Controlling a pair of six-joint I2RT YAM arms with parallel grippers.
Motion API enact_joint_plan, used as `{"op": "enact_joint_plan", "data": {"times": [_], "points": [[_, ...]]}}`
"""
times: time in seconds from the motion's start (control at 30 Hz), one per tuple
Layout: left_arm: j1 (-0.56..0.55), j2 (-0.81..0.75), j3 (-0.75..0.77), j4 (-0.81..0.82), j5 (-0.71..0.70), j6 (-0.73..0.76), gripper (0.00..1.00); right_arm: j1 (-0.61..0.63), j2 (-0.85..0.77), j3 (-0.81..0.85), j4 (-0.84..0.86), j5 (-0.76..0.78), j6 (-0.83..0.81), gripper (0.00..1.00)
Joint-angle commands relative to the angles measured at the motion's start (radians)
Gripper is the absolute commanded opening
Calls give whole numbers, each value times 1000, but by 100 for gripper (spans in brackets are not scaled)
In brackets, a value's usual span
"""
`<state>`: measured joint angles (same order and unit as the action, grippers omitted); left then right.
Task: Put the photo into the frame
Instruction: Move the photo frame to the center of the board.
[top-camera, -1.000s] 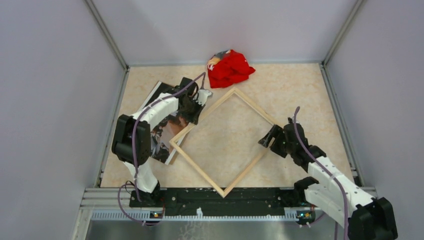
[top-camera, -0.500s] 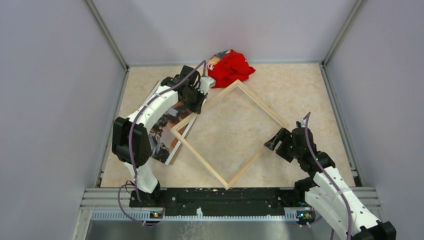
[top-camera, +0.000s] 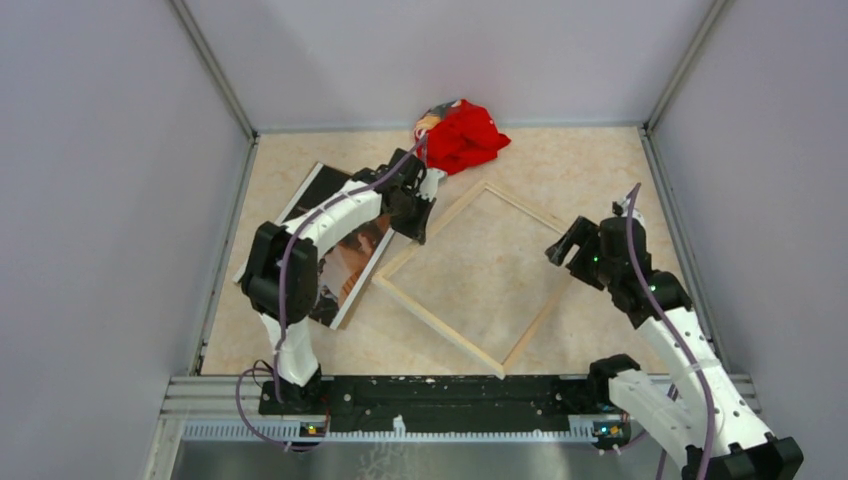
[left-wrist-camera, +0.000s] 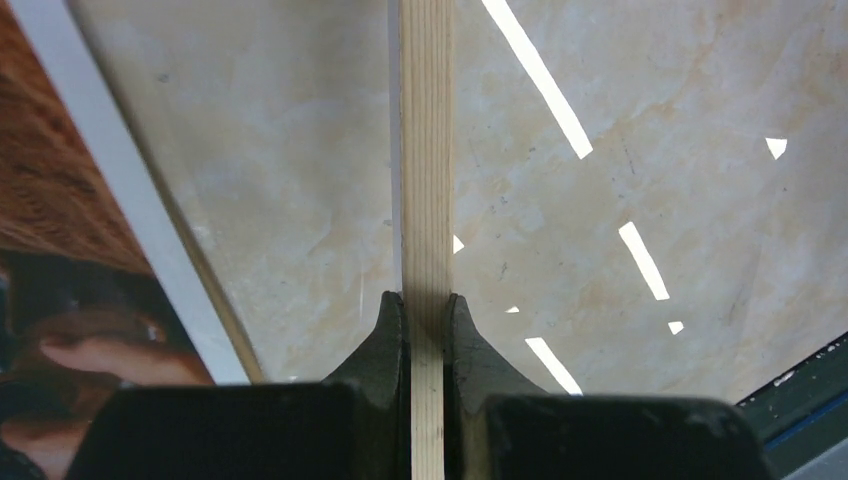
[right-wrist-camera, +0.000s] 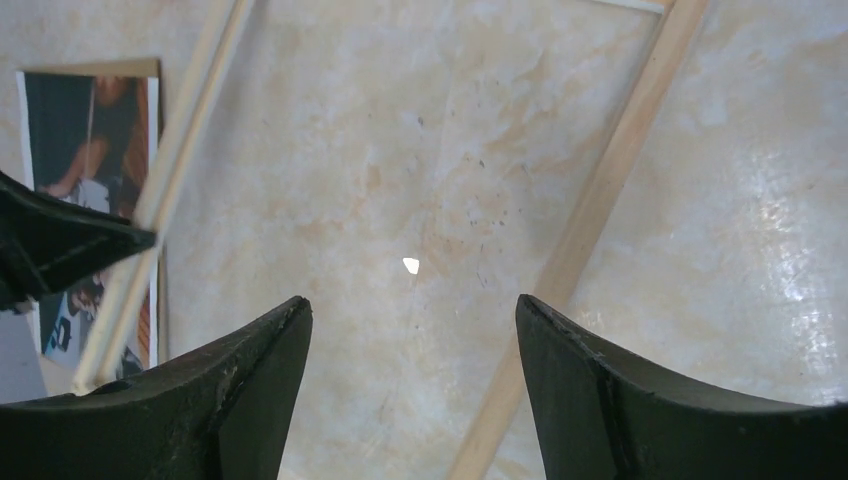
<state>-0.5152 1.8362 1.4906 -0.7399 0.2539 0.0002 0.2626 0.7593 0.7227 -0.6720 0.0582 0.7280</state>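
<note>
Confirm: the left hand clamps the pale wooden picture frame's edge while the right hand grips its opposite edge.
No: the right wrist view shows the right hand open, gripping nothing. The left hand clamps an edge of the pale wooden picture frame.

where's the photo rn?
Top view: the photo lies flat on the left side of the table, partly under the left arm, just left of the frame, whose rail the left tool grips.

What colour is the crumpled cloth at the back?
The cloth is mostly red, clearest in the top view.
</note>
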Motion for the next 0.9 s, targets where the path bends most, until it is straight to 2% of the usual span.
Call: {"op": "enact_joint_plan", "data": {"times": [0.0, 0.17, 0.3, 0.43, 0.57, 0.67, 0.87], "points": [[-51, 27, -17, 151, -9, -134, 0, -16, 22, 93, -60, 85, -63, 75], [-99, 49, -60, 242, -26, -186, 0, -15, 97, 28, 110, -47, 4, 74], [-134, 46, -113, 303, -29, -245, 0, 37, 303, 12, 299, -92, 69, 73], [-147, 54, -144, 348, 19, -322, 0, 166, 643, 176, 382, -63, 66, 73], [-148, 43, -174, 398, 66, -373, 0, 203, 872, 368, 386, -29, 50, 71], [-148, 38, -184, 406, 74, -384, 0, 207, 960, 427, 403, -35, 49, 70], [-148, 43, -221, 435, 111, -403, 0, 220, 1038, 466, 460, -55, 83, 69]]}}
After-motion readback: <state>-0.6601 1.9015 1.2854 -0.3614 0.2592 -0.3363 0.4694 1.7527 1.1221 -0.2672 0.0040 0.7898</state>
